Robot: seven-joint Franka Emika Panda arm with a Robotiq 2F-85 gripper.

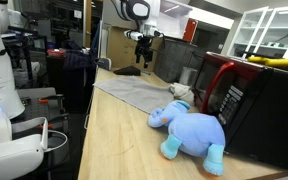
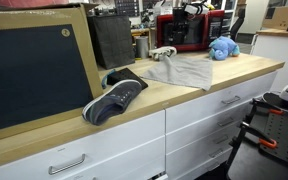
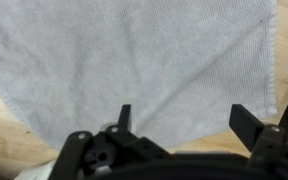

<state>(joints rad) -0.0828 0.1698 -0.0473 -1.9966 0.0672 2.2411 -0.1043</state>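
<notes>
A grey cloth (image 3: pixel 134 60) lies flat on the wooden counter (image 3: pixel 2 145) and fills most of the wrist view. My gripper (image 3: pixel 187 120) hangs above it, open, with nothing between its dark fingers (image 3: pixel 249 122). In an exterior view the gripper (image 1: pixel 143 52) is well above the far end of the cloth (image 1: pixel 134 92). A dark shoe (image 1: pixel 127 71) lies beyond that end of the cloth. In an exterior view the same shoe (image 2: pixel 114 98) rests near the counter's front edge, beside the cloth (image 2: pixel 179 70).
A blue plush elephant (image 1: pixel 189 130) lies by a red and black microwave (image 1: pixel 244 95) on the counter. A small white object (image 1: pixel 181 90) sits at the cloth's edge. A large cardboard box with a dark panel stands at one end of the counter (image 2: pixel 134 115).
</notes>
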